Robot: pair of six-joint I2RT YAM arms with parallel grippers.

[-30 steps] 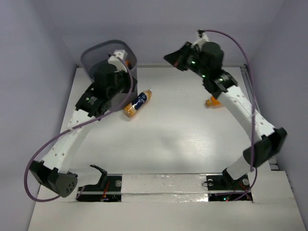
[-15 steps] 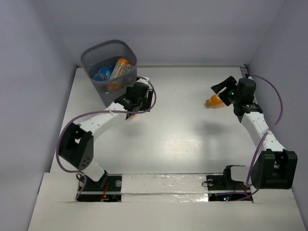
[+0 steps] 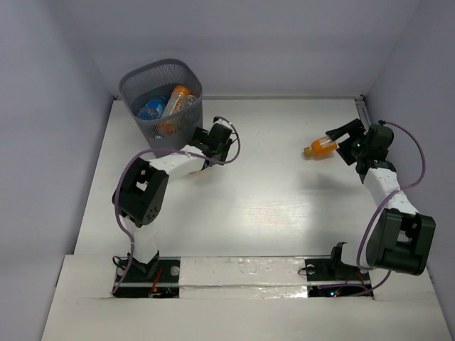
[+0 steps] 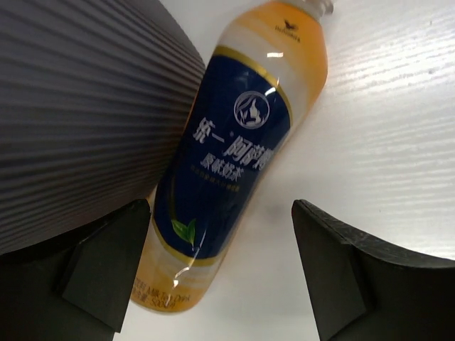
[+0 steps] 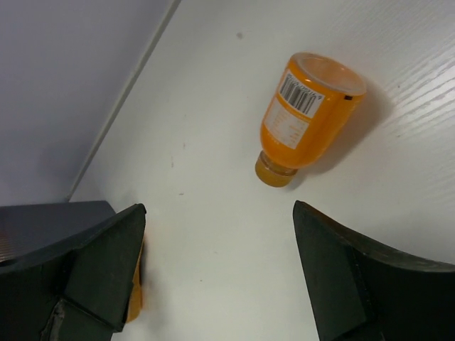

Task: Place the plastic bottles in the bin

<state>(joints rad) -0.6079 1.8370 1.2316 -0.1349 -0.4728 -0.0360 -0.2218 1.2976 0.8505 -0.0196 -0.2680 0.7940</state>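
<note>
Plastic bottles (image 3: 176,99) sat in the bin (image 3: 135,106) at 10 o'clock, a blue-labelled bottle (image 4: 234,163) beside it under the wide-open left gripper (image 4: 222,266) — an orange bottle (image 5: 309,106) at 2 o'clock before the equally open right gripper (image 5: 217,273), both empty.

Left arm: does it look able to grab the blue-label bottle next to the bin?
Probably yes. The left gripper is open, its fingers either side of the bottle. The bin wall is close against that bottle, so one finger has little room.
</note>
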